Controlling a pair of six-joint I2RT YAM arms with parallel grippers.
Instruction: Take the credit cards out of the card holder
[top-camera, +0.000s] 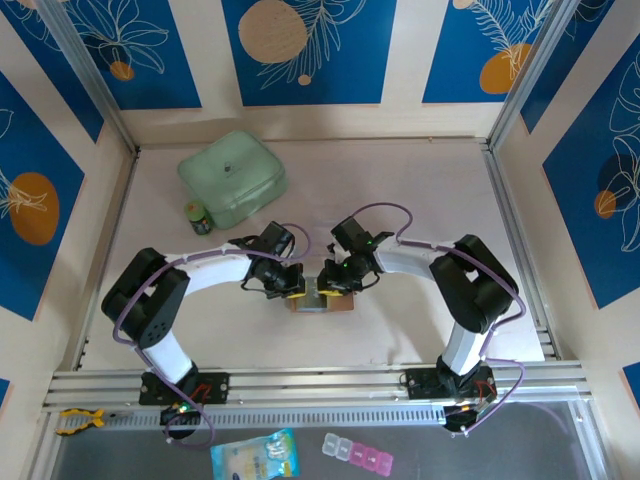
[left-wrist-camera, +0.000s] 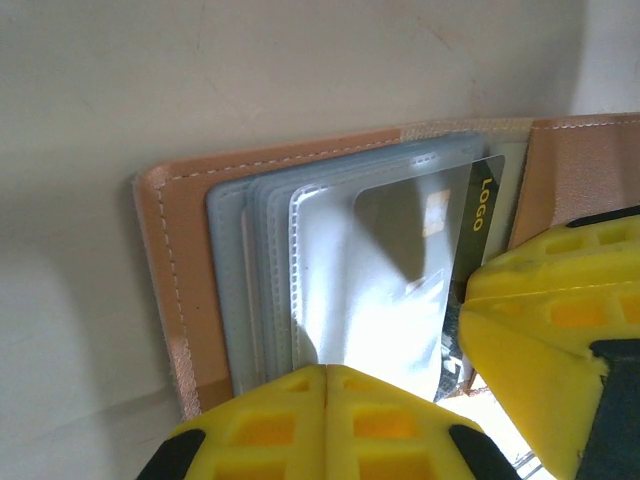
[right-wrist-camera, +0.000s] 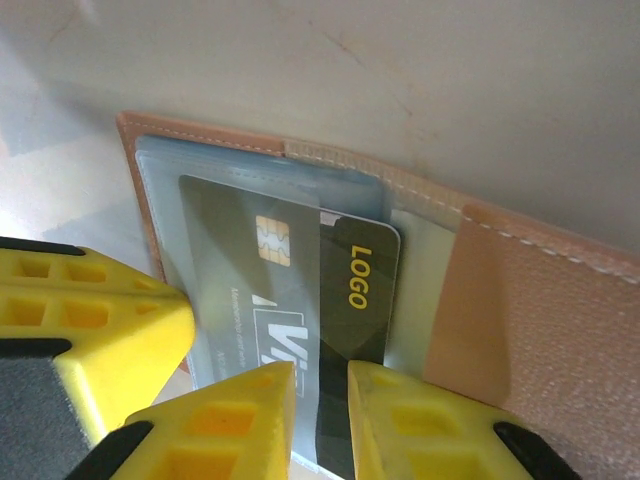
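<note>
The holder (top-camera: 320, 300) lies open on the table (top-camera: 400, 330) between the two arms, with a dark card (right-wrist-camera: 358, 285) marked LOGO poking part-way out of its clear sleeves (left-wrist-camera: 330, 260). The left gripper (left-wrist-camera: 325, 373) is pinched together on the sleeves' near edge. The right gripper (right-wrist-camera: 320, 378) sits over the card, fingers part open; I cannot tell whether it grips.

I saw the credit card (right-wrist-camera: 362, 290) clouded under a plastic sleeve (right-wrist-camera: 230, 290) — its near edge hidden by my right gripper (right-wrist-camera: 320, 400), small print unreadable.
</note>
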